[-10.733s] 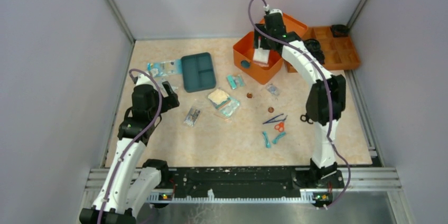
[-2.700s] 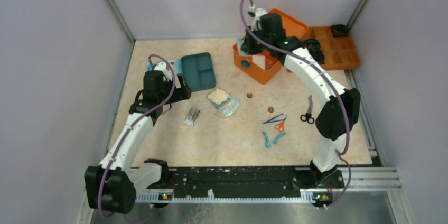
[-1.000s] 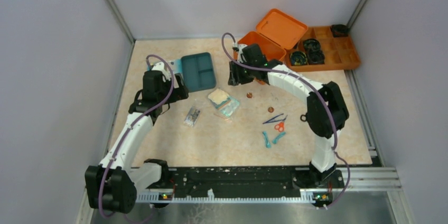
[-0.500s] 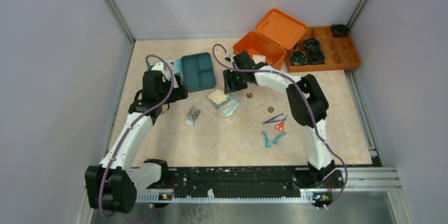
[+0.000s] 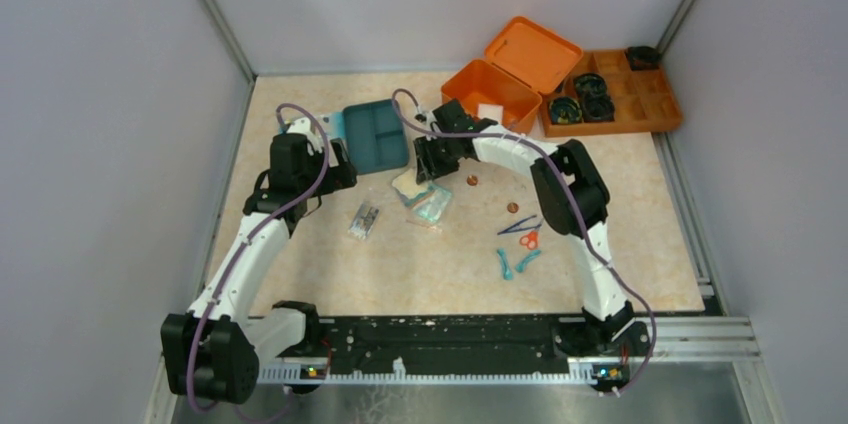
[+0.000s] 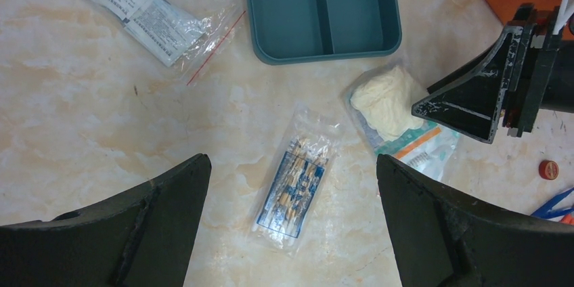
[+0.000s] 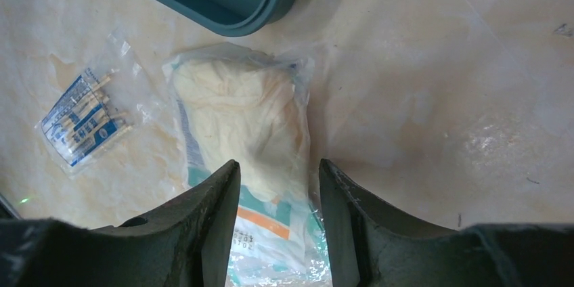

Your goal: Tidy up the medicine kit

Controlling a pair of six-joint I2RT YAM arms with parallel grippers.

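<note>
Jaws of the right gripper (image 7: 277, 165) stand about half apart, and we see them straddling a clear pouch of cream gauze (image 7: 237, 118) without closing on it; nothing is lifted. That pouch lies flat on the table, just in front of the teal tray (image 5: 376, 135), near its right front corner. The left gripper (image 6: 291, 165) hangs spread as wide as it goes, holding nothing, in front of the tray's left side. Below it we make out a small packet of swabs (image 6: 294, 182), in front of the tray and left of the pouch. A bag of white sachets (image 6: 145, 9) lies just left of the tray. The medicine kit (image 5: 505, 89) sits to the right of the tray, near the back wall, its lid thrown open. Farther right of it rests a flat orange divided tray (image 5: 640, 99).
</note>
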